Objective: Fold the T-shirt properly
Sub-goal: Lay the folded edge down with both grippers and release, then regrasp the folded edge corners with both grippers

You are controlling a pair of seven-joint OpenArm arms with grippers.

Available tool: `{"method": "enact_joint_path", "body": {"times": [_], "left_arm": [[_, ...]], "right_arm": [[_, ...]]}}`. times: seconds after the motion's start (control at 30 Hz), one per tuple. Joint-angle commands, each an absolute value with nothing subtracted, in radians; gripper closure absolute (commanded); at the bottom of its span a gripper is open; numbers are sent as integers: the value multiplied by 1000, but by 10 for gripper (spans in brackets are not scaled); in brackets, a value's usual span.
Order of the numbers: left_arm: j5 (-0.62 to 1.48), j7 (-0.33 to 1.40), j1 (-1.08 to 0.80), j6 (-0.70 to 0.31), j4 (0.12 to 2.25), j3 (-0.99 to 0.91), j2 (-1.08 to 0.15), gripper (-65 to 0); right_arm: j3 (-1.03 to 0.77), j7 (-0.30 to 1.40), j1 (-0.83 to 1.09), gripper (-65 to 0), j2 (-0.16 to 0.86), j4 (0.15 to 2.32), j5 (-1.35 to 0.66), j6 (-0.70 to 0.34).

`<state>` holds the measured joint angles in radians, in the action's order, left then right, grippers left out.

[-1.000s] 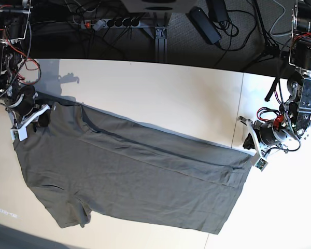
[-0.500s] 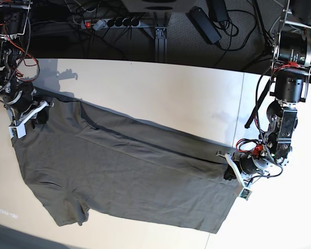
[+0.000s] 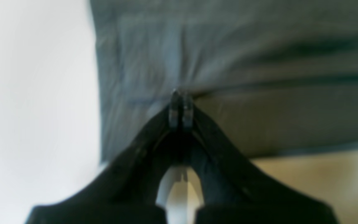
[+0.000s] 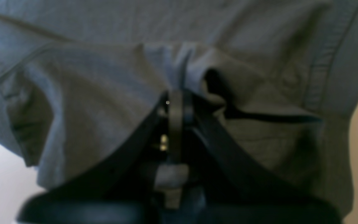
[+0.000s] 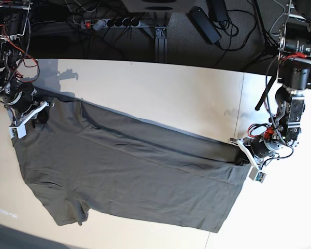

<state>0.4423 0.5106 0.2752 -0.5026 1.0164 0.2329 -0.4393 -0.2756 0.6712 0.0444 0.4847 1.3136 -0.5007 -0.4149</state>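
The dark olive-grey T-shirt (image 5: 129, 171) lies spread across the white table (image 5: 160, 88), with one sleeve at the lower left. My left gripper (image 5: 242, 157) is at the shirt's right edge. In the left wrist view the gripper (image 3: 180, 101) is shut, pinching a fold of the cloth (image 3: 259, 62). My right gripper (image 5: 36, 116) is at the shirt's upper left corner. In the right wrist view the gripper (image 4: 176, 102) is shut on bunched cloth (image 4: 89, 93). The collar and label are not in view.
A power strip (image 5: 111, 23), a black adapter (image 5: 205, 23) and cables lie behind the table's far edge. A seam (image 5: 238, 104) runs down the table top at the right. The table's front edge (image 5: 20, 236) crosses the lower left.
My left gripper swung inward and down over the shirt's right edge, then drew back out to the right with the cloth. My right gripper shifted slightly up, still holding its corner.
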Motion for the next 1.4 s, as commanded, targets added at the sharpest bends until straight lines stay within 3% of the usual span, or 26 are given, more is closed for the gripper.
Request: {"method": "enact_joint_path", "body": {"times": [0.0,0.4,0.63,1.03,1.33,1.37], "left_arm": [[379,637,226,-482,1032,236,-467,0],[399,651,-123,-437,1345,146,-496,0],[398,648,-289,-438,1480,10,-477,0],[361,643,-462,-438,1674,-12,-477,0],[338,631,-487,-438,1710,-14,-477,0],[331,620,-485,-438,1713,-15,-477,-30]], "right_arm": [[-279,709,45,0,501,1317,-482,-443],[-280,783,47,0,509,1317,-483,-445],[-280,784,85,0,572,1317,-551,-445],[-282,785,221,0,598,1321,-585,-445],[-282,778,281,0,598,1368,-587,-445],[-282,778,280,0,598,1373,-587,-445]]}}
